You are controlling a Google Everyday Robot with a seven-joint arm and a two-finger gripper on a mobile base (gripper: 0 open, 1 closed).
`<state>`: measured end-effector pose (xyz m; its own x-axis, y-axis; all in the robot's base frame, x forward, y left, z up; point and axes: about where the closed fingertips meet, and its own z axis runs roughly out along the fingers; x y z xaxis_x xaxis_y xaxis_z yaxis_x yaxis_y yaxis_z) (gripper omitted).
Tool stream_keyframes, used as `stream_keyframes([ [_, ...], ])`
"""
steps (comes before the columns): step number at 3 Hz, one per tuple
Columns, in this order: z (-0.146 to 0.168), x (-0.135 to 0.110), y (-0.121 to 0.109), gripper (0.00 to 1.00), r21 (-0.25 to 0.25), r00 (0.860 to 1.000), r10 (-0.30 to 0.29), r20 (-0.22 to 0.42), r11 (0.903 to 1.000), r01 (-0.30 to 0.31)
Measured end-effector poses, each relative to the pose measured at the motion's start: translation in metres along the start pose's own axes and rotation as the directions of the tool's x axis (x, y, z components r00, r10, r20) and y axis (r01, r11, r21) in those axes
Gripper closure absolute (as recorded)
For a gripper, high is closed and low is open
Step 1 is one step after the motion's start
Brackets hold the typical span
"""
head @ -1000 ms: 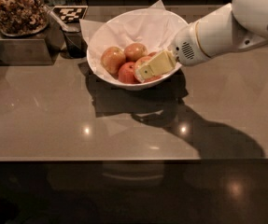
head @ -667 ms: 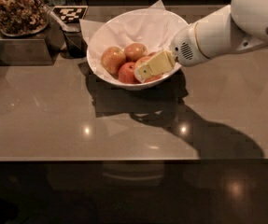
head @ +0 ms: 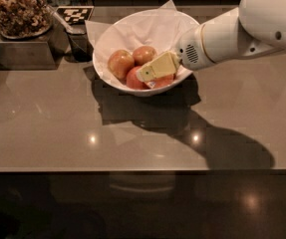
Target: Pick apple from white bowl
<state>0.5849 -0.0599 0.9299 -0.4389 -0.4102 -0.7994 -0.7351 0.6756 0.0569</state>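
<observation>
The apple (head: 160,80), red with a small pale sticker on its near side, lies in the near right part of the white bowl (head: 95,66), and most of it is covered by the gripper.

The grey-brown counter (head: 58,133) fills most of the view and carries everything else; small ceiling lights reflect on its glossy top. The white robot arm (head: 242,29) comes in from the far right and slants down and left over the bowl's right rim, casting a long dark shadow (head: 207,138) across the counter near the bowl.

The white bowl stands in the far middle of the counter, with a crinkled white paper sheet (head: 147,29) lining its far side and poking above the rim.

At the far left a clear container of nuts (head: 15,11) sits on a metal box (head: 18,51). Between that box and the bowl stand a dark cup (head: 78,43) and, just beyond it, a black-and-white checkered marker (head: 74,14).

The gripper (head: 150,71), pale yellow, lies inside the bowl right on top of the apple, pointing left and slightly nearer. Whether it is closed on the apple or merely resting over it cannot be told.

Three more apples lie just left and far of it: a paler yellow-orange apple (head: 120,63), a smaller reddish apple (head: 144,55) and a red apple, the first two touching.
</observation>
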Motion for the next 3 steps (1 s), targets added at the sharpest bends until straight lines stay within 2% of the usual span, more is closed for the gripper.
stream_keyframes([
  [3, 0.011, 0.016, -0.006, 0.15, 0.014, 0.999, 0.046, -0.015, 0.9988, -0.046],
])
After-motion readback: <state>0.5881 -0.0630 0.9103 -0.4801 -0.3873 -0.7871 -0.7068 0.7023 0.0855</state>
